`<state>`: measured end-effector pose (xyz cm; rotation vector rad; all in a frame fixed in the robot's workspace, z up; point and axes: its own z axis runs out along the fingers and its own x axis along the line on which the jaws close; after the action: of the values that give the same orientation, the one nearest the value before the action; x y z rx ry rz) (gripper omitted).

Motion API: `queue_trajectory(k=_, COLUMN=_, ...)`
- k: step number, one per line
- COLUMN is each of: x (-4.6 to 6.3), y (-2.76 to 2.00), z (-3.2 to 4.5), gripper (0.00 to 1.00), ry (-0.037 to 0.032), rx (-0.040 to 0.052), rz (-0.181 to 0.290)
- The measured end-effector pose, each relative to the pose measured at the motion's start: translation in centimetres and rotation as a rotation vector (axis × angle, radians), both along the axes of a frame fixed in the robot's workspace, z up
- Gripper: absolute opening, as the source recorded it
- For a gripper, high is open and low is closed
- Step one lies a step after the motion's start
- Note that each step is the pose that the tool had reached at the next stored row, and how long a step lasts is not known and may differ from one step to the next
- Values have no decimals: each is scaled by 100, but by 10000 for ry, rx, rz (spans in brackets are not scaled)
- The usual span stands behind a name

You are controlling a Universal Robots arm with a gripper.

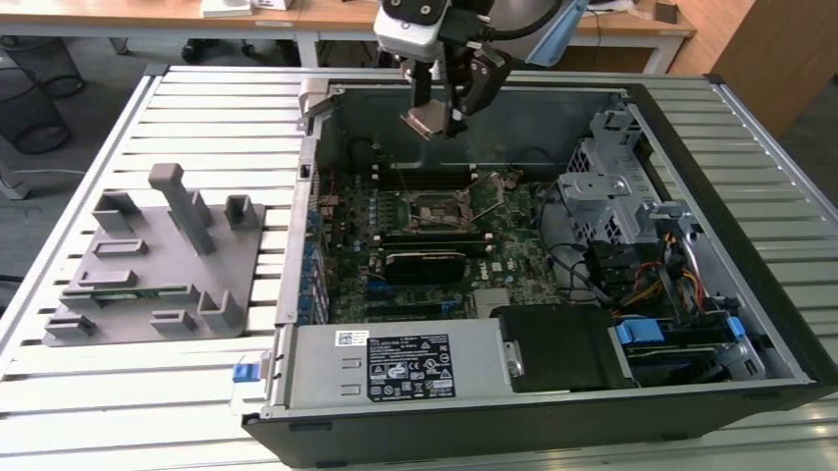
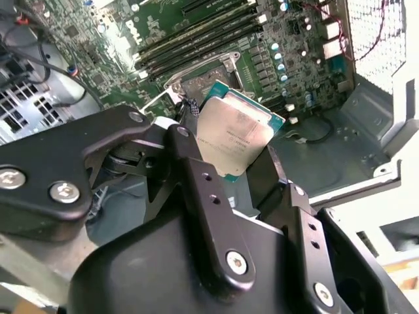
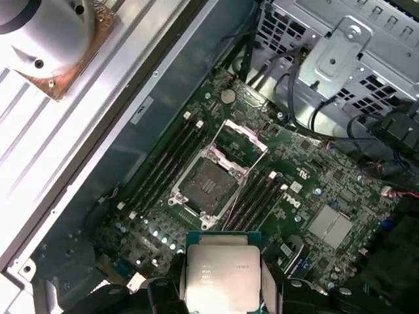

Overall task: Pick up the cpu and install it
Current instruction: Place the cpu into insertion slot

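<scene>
The gripper (image 1: pixel 443 118) pinches the cpu (image 2: pixel 236 134) by two opposite edges; the chip sits between its fingers (image 2: pixel 196 180), in the air over the motherboard (image 3: pixel 308 180). The open socket (image 3: pixel 208 186) lies below, apart.

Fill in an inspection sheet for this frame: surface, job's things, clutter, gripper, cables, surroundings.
Surface: slatted metal table carrying an open PC case.
Job's things: cpu held in the air over the motherboard; socket open, frame raised, no chip in it.
Clutter: grey tray on the table at the exterior view's left of the case; round silver part with a copper base on the slats beside the case.
Gripper: gripper shut on the cpu, above the case's far side.
Cables: coloured wires by the drive bays; black cables near the metal cage.
Surroundings: wooden desks and a wire bin behind the table.
</scene>
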<state>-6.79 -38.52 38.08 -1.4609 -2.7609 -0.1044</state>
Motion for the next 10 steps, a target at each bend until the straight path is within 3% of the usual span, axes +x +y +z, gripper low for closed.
queue_trajectory(k=10, x=0, y=0, z=-22, gripper=54, ry=0, rx=-5, rz=-1722)
